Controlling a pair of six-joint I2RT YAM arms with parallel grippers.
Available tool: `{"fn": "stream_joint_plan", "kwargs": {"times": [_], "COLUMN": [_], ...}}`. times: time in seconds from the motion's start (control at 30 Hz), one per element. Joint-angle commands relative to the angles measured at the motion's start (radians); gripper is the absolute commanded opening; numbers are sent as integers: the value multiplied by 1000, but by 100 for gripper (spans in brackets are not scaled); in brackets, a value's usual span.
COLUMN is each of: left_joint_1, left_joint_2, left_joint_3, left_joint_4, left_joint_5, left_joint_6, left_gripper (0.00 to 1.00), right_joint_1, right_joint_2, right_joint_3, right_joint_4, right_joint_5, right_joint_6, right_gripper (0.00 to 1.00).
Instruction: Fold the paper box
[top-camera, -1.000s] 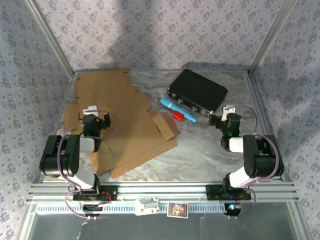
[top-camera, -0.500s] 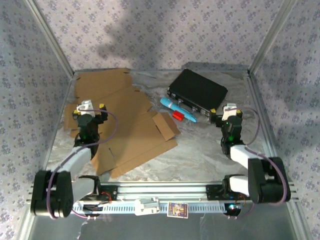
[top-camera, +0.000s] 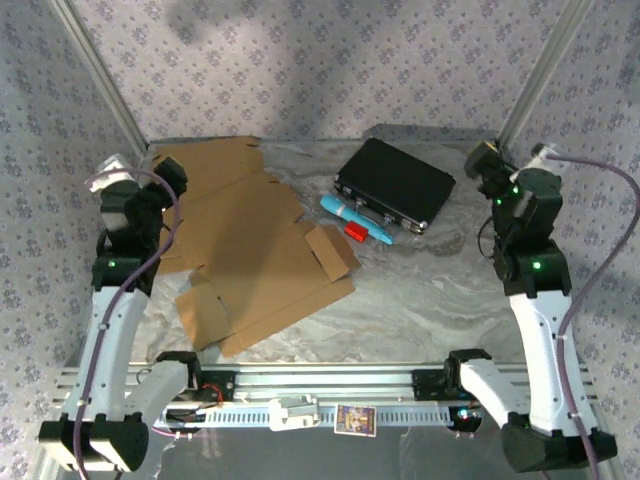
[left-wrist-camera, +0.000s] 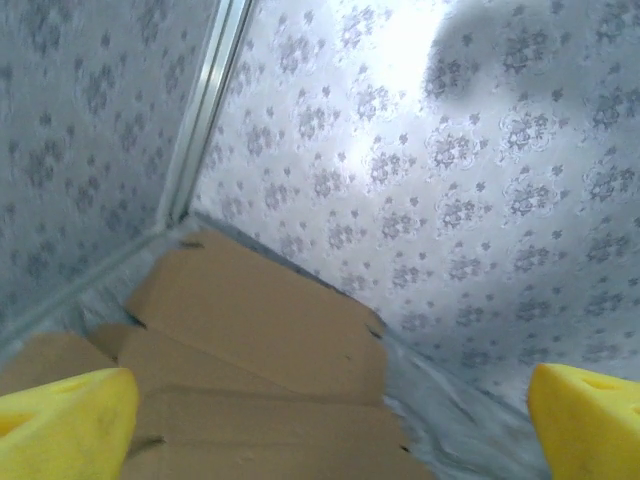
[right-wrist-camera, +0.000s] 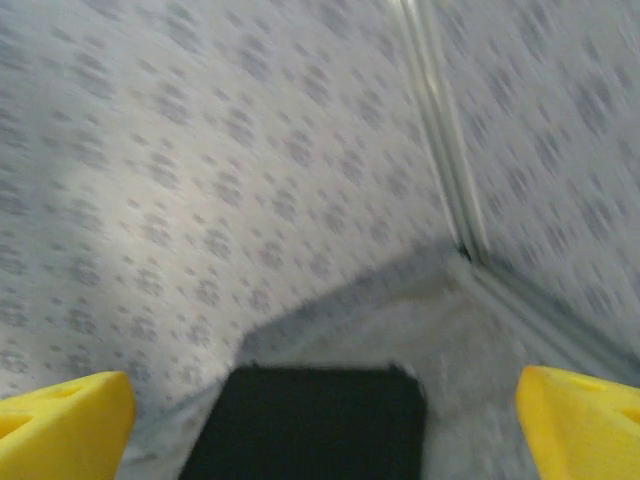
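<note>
The paper box (top-camera: 250, 250) is a flat, unfolded brown cardboard blank lying on the left half of the table. Its far panels (left-wrist-camera: 250, 350) fill the lower left of the left wrist view. My left gripper (top-camera: 150, 185) hangs raised above the blank's far left corner. It is open, with yellow fingertips (left-wrist-camera: 60, 425) wide apart and nothing between them. My right gripper (top-camera: 497, 168) is raised at the far right, also open and empty, with its yellow fingertips (right-wrist-camera: 585, 420) at the frame's edges.
A black case (top-camera: 395, 182) lies at the back centre-right, and it also shows as the black case (right-wrist-camera: 310, 425) below the right gripper. A blue pen-like object (top-camera: 355, 218) and a small red block (top-camera: 354, 232) lie in front of it. Patterned walls and metal posts enclose the table.
Both arms have risen from low over the table to high poses. The left gripper moved toward the back left and the right gripper toward the back right. The cardboard has not moved.
</note>
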Motion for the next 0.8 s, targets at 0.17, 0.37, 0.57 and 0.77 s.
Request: {"fn": "stream_joint_plan", "kwargs": {"times": [0.17,0.37,0.57,0.77], "left_joint_1": [-116,-190,-189,-188], "left_joint_2": [160,187,313,401], "left_joint_3": [-80,-244,-271,-276], "left_joint_4": [-483,-379,-306,-280], "left_joint_5": [413,459,489,490], "left_joint_6": [-159,-211,-164,-131], "left_gripper": [42,11,1,0], "right_joint_1": [438,566,601,587], "right_joint_2": [136,309,486,556], "right_joint_3": [-251,-409,-414,-469], "right_joint_4": [-285,148,307,426], "right_joint_5": [-256,-431,-462,-455], "right_joint_6": [530,649,650,706], "right_gripper": [76,61,51,49]}}
